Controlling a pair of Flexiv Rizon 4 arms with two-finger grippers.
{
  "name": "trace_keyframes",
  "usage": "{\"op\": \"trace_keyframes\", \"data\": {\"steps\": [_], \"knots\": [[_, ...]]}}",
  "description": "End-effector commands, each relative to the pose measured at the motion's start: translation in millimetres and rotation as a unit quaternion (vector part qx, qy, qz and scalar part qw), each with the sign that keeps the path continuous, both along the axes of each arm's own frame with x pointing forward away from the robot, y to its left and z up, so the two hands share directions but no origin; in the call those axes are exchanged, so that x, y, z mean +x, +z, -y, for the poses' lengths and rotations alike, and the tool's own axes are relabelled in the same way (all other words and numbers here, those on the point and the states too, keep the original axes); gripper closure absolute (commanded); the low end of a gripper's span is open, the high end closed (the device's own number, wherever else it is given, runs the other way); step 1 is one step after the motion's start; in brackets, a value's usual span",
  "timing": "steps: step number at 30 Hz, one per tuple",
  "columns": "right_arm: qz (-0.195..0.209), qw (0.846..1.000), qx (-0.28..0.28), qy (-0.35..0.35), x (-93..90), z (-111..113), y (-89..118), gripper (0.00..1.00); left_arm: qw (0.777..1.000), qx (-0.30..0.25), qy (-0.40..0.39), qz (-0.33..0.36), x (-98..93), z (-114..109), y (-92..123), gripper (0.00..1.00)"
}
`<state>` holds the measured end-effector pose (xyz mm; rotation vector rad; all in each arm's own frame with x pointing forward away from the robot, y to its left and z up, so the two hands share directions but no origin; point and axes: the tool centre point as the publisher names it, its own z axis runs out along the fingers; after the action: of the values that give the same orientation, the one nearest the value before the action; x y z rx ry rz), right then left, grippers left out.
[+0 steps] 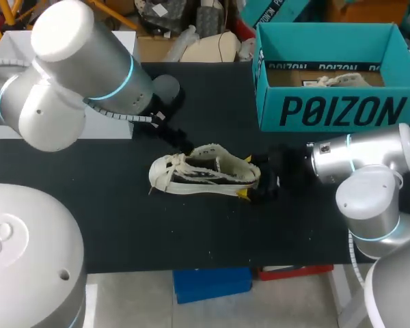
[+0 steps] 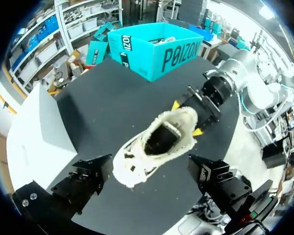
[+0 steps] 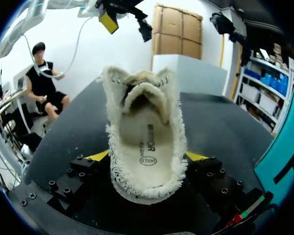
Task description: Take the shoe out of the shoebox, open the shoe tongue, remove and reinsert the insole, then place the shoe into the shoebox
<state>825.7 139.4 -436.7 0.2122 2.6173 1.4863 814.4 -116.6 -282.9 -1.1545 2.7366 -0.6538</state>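
A cream, fuzzy-lined shoe (image 1: 205, 171) stands on its sole in the middle of the black table (image 1: 123, 225), toe to the left. My right gripper (image 1: 254, 188) is shut on its heel, one yellow tip on each side. In the right wrist view the shoe (image 3: 144, 142) gapes toward the camera, with the insole (image 3: 147, 147) lying inside and the tongue (image 3: 143, 93) arched over it. My left gripper (image 2: 147, 176) hangs open above the shoe (image 2: 157, 147), touching nothing. The teal shoebox (image 1: 338, 109) stands open at the back right.
A white box (image 1: 14, 48) sits at the back left of the table, behind my left arm. The other cream shoe lies inside the shoebox. Bare tabletop stretches in front of the shoe to the near edge.
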Motion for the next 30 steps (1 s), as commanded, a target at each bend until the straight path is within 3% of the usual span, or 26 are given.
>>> {"op": "trace_keyframes", "data": {"steps": [1, 12, 17, 25, 30], "knots": [[0.000, 1.000, -0.002, -0.002, -0.3, -3, -1, 1.00, 0.953, 0.148, 0.235, -0.119, 5.5, 16, 5, 0.00], [0.000, 1.000, -0.002, -0.002, -0.3, -3, -1, 1.00, 0.953, 0.148, 0.235, -0.119, 5.5, 16, 5, 0.00], [0.000, 1.000, -0.002, -0.002, -0.3, -3, -1, 1.00, 0.931, 0.189, 0.287, -0.124, 1.5, 31, -8, 0.00], [0.000, 1.000, -0.002, -0.002, -0.3, -3, -1, 1.00, 0.937, 0.205, 0.254, -0.124, -1.8, 59, -26, 0.00], [0.000, 1.000, -0.002, -0.002, -0.3, -3, -1, 1.00, 0.926, 0.245, 0.254, -0.134, 3.0, 71, -42, 0.00]]}}
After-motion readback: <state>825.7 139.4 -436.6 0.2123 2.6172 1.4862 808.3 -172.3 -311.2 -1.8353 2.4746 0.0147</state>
